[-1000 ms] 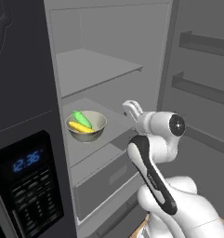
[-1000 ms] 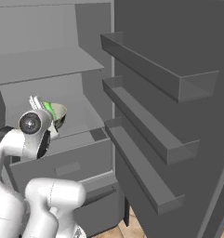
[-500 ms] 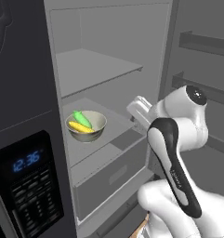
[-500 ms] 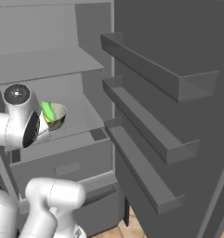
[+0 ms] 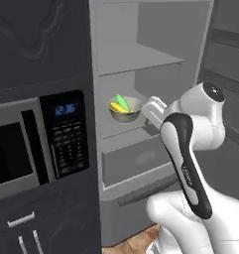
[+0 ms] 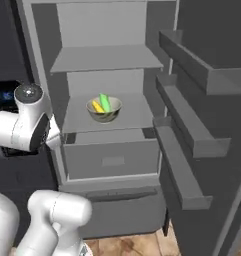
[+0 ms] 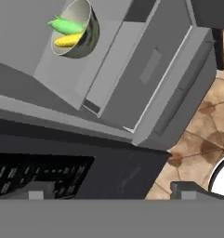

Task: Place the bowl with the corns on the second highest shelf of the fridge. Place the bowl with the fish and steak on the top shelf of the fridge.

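Tall dark grey fridge (image 6: 112,130) standing open, pale grey inside, its door (image 6: 207,115) swung out to the right with three shelf bins along the inner face. Beside the fridge on the left, a black microwave panel (image 5: 66,134) with a blue digital clock reading, keypad beneath. Below the open compartment, a closed pale grey drawer (image 6: 111,159) with a small recessed label area.

Inside, the top shelf (image 6: 107,57) bare. Below it, the second highest shelf (image 6: 137,117) carrying the bowl with the corns (image 6: 104,109), set near the middle of the slab, upright. In the bowl, the corns (image 6: 102,104): one yellow cob and one green-husked cob lying side by side, ends poking above the rim. Same bowl seen tilted at upper left from the hand camera (image 7: 78,29), resting on the shelf above the drawer front.

White arm raised in front of the fridge, well apart from the bowl. Gripper (image 7: 111,189) pulled clear of the shelf, pointing down past the drawer toward the microwave panel and brown tiled floor (image 7: 201,135); fingertips (image 7: 35,190) wide apart, nothing between them.
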